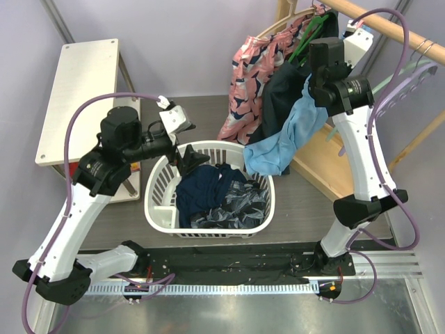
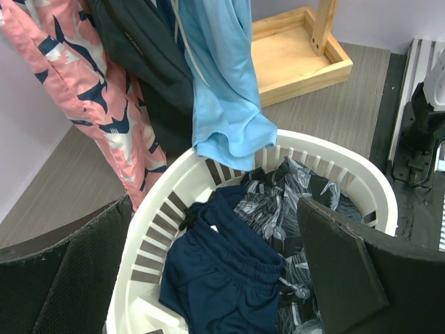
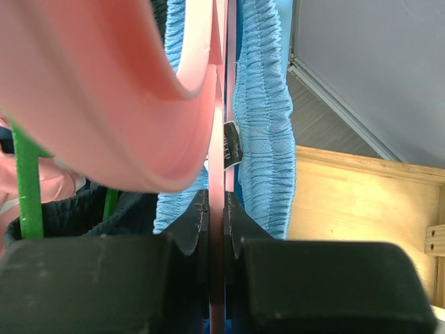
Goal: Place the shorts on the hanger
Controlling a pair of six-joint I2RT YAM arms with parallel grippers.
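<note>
Left arm [image 1: 69, 209] held high, left claw [image 2: 215, 271] spread wide, right arm [image 1: 361, 146] raised high, right claw [image 3: 217, 229] pinched tight.

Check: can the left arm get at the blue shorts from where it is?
Probably yes. The left pincer hangs open over the basket, and the lower end of the shorts dangles right at the basket's far rim, with nothing between them.

Bright, even indoor light; shadows soft.
Top view sharp, mild sheen on the brushed-metal table front [image 1: 278, 316]. Left wrist cam crisp. Right wrist cam: the pink plastic hanger [image 3: 104, 90] v. close to lens & blurred; ribbed sky-blue fabric shorts [image 3: 261, 111] behind in focus.
</note>
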